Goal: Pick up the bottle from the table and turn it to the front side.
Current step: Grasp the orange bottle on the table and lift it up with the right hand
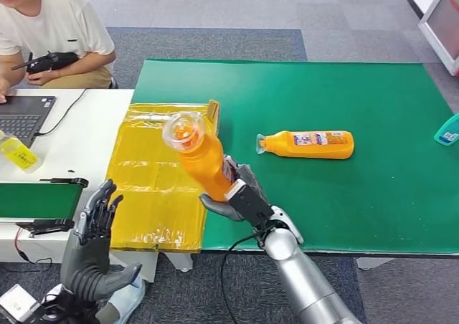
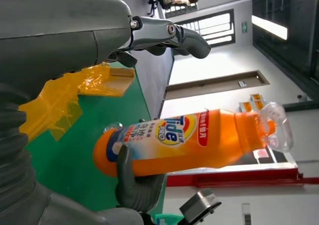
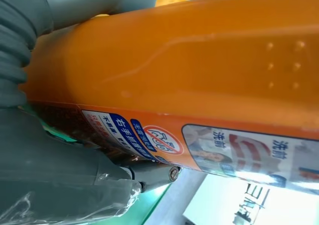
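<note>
Right hand [image 1: 244, 195] grips orange bottle [image 1: 203, 159] (tilted, raised); left hand [image 1: 95, 249] spread, holding nothing.

The right hand [image 1: 244, 195] grips an orange bottle [image 1: 203, 160] by its lower body, lifted off the green desk [image 1: 346, 87] and tilted, its clear cap toward the yellow sheet [image 1: 151, 188]. A second orange bottle [image 1: 308, 144] lies on its side on the desk, well apart from the held one. The left hand [image 1: 95, 249] hangs beside the yellow sheet with fingers spread, holding nothing. A person [image 1: 49, 30] sits behind a laptop [image 1: 24, 116].
</note>
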{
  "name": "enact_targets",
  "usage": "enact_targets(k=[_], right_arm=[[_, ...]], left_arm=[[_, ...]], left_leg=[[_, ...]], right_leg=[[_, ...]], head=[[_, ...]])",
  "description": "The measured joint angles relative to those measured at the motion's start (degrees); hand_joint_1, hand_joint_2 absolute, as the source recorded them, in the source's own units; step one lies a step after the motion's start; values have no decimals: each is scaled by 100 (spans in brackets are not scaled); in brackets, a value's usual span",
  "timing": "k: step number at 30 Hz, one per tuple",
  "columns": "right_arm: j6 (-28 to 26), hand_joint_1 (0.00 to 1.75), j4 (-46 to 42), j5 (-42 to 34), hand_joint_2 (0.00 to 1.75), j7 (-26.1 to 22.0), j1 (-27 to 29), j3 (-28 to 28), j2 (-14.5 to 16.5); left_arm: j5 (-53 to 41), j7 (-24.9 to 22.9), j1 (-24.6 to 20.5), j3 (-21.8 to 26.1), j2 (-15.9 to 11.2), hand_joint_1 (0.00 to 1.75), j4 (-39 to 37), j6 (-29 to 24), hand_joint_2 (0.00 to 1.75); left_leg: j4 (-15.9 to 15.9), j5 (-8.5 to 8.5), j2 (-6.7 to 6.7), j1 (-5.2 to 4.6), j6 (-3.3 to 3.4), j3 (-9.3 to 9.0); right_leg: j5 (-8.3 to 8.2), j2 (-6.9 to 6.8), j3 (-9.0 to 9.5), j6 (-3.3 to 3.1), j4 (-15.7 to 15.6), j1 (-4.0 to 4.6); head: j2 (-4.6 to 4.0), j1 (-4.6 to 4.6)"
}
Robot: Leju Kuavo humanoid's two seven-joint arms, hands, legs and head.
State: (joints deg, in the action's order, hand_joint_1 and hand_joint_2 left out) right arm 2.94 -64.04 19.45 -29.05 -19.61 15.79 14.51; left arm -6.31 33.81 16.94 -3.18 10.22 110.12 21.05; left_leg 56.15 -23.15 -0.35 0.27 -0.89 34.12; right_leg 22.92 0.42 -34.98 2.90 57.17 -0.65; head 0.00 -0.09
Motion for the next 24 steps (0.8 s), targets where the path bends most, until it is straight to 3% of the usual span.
enact_targets(k=[6,14,20,24], right_arm=[[-13,175,117,-65,175,-123,-37,-32,279],[-235,175,142,259,175,-238,213,56,315],[-447,175,157,730,175,-272,512,326,308],[-491,175,209,896,175,-349,619,467,275]], left_arm=[[-33,-84,-278,-265,-225,0,-16,-15,175],[-76,-126,-286,-588,-354,0,-55,-332,175],[-895,-504,-387,-524,-355,0,-216,-1090,175],[-1242,-642,-552,-453,-331,0,-446,-1282,175]], left_leg=[[0,0,0,0,0,1],[0,-4,0,0,0,1],[0,-6,0,0,0,2],[0,-5,0,0,0,2]], right_leg=[[0,0,0,0,0,0],[2,0,-1,-3,0,0],[8,0,-5,-8,0,1],[7,0,-4,-9,0,1]], head=[[0,-1],[0,-2],[0,-1],[0,-1]])
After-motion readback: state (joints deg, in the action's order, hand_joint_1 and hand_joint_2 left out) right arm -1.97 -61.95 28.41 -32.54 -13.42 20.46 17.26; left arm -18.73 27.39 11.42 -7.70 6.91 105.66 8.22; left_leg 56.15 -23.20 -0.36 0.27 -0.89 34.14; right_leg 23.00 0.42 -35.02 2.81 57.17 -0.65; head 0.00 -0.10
